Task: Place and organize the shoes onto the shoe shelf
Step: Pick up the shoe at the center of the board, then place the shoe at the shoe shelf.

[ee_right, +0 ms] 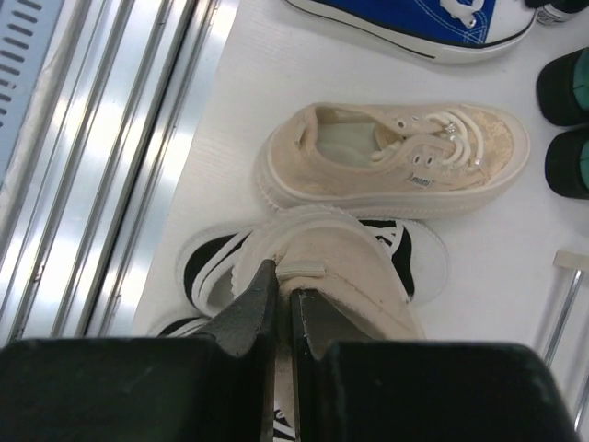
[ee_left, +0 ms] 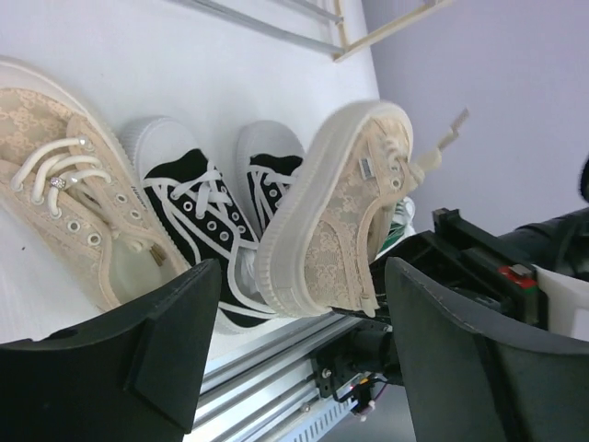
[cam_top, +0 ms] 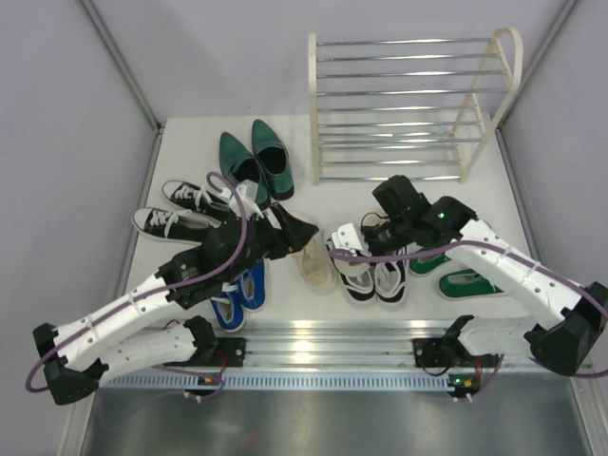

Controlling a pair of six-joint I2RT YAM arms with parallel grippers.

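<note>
The shelf stands at the far right of the table, and I read every place off it. My right arm comes in from the near right. It angles toward the shelf's front, with the wrist bent down just short of the lowest bars. My left arm lies low and long across the table, aimed at the shelf's near left corner and well short of it.

The lifted beige shoe sits tipped on its side in front of the shelf, over a black-and-white pair. The second beige shoe lies flat on the table, just left of that pair and further from the shelf.

The right gripper is pinched tight on the heel of the lifted beige shoe. The left gripper stands spread wide. Its fingers sit on either side of that shoe's sole, and I cannot tell whether they touch it.
</note>
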